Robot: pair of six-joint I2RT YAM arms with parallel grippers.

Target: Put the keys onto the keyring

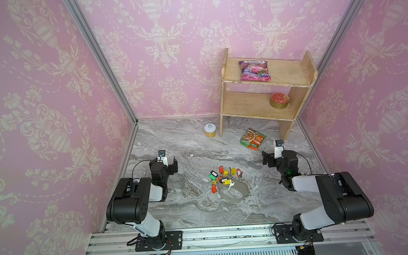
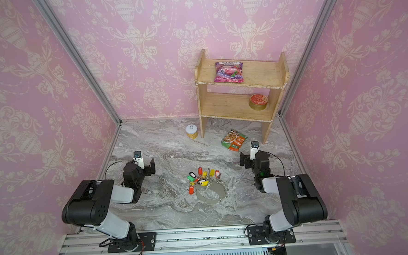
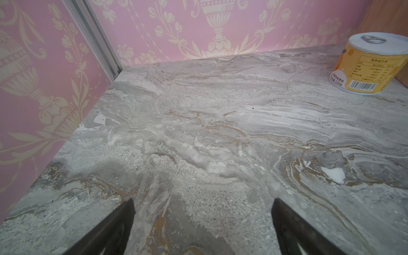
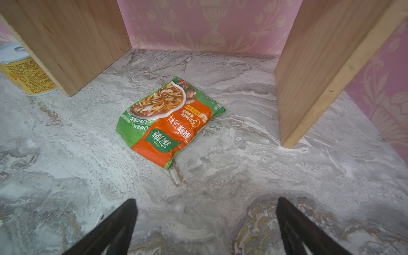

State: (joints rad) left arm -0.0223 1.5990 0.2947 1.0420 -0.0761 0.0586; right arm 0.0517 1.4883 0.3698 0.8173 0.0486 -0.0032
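The keys (image 1: 222, 176) (image 2: 202, 177) lie in a bunch on the marble table, with red, orange, yellow, green and black tags. They rest against the keyring (image 1: 235, 192) (image 2: 212, 193), a grey-brown band loop with a silver chain along its far side. Whether any key hangs on the chain is too small to tell. My left gripper (image 1: 163, 163) (image 2: 140, 165) (image 3: 203, 199) stands open and empty, well left of the bunch. My right gripper (image 1: 278, 156) (image 2: 255, 157) (image 4: 205, 199) is open and empty, off to the right. Neither wrist view shows the keys or the keyring.
A wooden shelf (image 1: 264, 103) stands at the back right with a pink packet (image 1: 255, 70) and a red-lidded tin (image 1: 279, 100). A yellow can (image 1: 210, 130) (image 3: 371, 64) sits left of its leg. A green-orange soup packet (image 1: 253, 139) (image 4: 170, 121) lies ahead of my right gripper.
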